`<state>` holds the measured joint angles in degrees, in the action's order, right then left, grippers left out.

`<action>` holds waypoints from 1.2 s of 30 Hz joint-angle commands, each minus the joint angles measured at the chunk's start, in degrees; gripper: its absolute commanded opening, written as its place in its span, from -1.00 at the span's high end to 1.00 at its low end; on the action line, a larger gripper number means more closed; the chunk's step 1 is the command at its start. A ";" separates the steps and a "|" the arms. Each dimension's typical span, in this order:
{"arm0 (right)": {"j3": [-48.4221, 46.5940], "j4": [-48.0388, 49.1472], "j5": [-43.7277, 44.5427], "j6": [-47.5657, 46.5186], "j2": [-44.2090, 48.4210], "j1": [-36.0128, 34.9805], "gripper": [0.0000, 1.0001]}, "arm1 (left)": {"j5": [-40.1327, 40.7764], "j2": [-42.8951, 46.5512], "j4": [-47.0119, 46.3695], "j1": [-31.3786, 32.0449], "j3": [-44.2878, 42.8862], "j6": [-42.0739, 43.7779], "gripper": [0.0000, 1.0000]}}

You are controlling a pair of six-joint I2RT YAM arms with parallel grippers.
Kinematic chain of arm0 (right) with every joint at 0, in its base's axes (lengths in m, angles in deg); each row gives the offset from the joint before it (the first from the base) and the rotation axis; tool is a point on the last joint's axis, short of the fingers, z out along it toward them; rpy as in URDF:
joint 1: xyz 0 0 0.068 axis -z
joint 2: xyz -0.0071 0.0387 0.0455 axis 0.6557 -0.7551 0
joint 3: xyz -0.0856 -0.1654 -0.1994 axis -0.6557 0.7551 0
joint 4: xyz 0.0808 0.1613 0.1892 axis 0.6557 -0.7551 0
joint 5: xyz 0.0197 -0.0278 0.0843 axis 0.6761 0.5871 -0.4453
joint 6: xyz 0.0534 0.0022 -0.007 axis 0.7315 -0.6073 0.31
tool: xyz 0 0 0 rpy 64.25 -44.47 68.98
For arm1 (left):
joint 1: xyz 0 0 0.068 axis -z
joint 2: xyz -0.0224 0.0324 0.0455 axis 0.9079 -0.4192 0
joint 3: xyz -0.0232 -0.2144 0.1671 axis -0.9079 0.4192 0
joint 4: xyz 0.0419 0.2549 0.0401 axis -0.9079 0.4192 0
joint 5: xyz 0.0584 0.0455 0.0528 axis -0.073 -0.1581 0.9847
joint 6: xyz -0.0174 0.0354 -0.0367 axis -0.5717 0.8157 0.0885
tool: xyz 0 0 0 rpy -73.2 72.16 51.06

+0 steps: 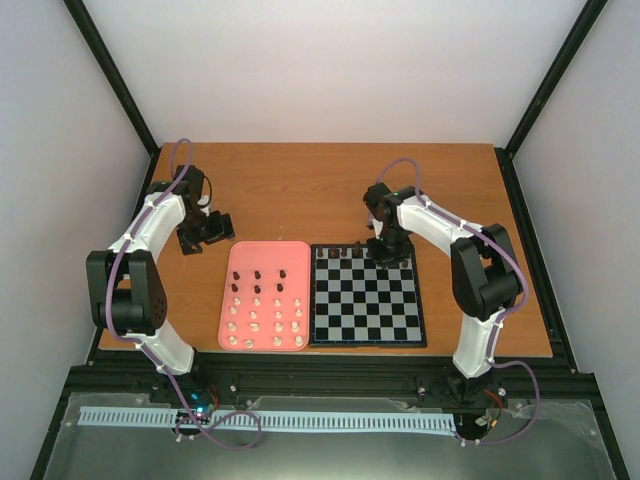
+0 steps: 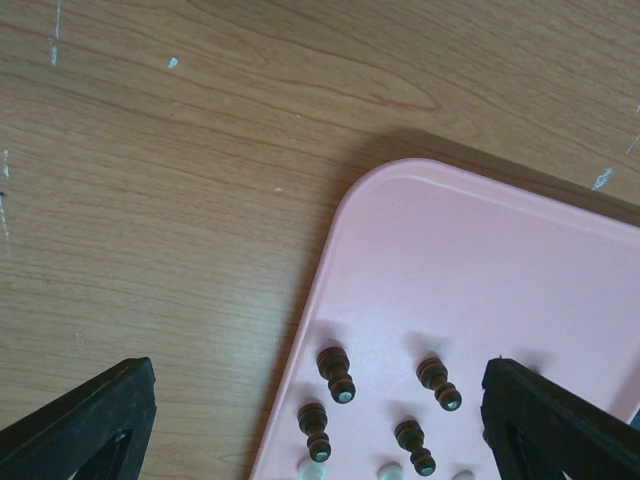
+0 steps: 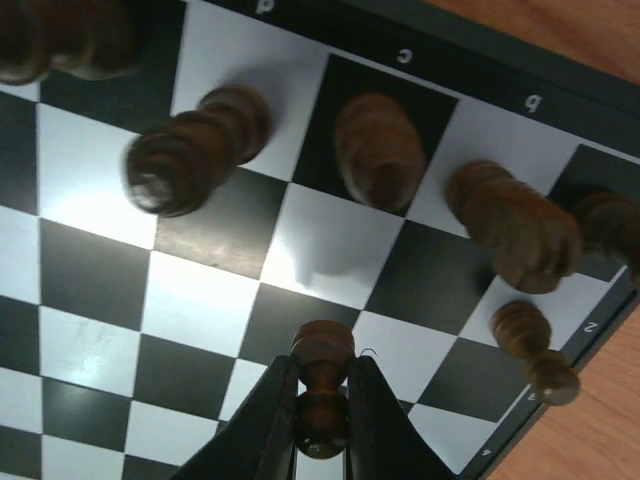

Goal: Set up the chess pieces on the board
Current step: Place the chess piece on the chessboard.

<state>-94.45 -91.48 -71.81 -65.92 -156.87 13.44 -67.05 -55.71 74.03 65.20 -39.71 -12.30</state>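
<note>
Fingers (image 3: 262,425) of the right gripper (image 3: 322,375) are closed on a dark pawn (image 3: 322,345), upright over the board (image 3: 95,235) — other dark pieces (image 3: 375,150) stand just ahead; left gripper (image 2: 320,425), wide open, hangs by the tray's back left corner.

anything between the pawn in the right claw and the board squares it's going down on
Nothing visible. The right claw holds the dark pawn over bare squares of the board. The nearest pieces, another pawn by the board's edge and the back-row pieces beyond, stand clear of it.
</note>
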 commanded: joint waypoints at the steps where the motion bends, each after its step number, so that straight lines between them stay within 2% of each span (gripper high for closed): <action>1: 1.38 2.45 2.41 -0.99 2.28 2.39 0.94 | -0.21 0.24 -0.50 -0.02 -0.54 0.47 -0.99; 13: 1.64 4.96 2.78 -2.95 0.20 5.41 0.94 | 0.08 -0.62 0.00 0.01 -1.34 0.68 -0.99; 36: 2.85 6.44 2.11 -3.76 -2.70 6.18 0.94 | 0.41 -2.00 0.45 -0.06 -2.61 0.72 -0.99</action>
<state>-92.42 -85.87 -69.97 -68.98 -158.45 19.08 -66.94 -56.87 74.19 65.20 -39.93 -12.30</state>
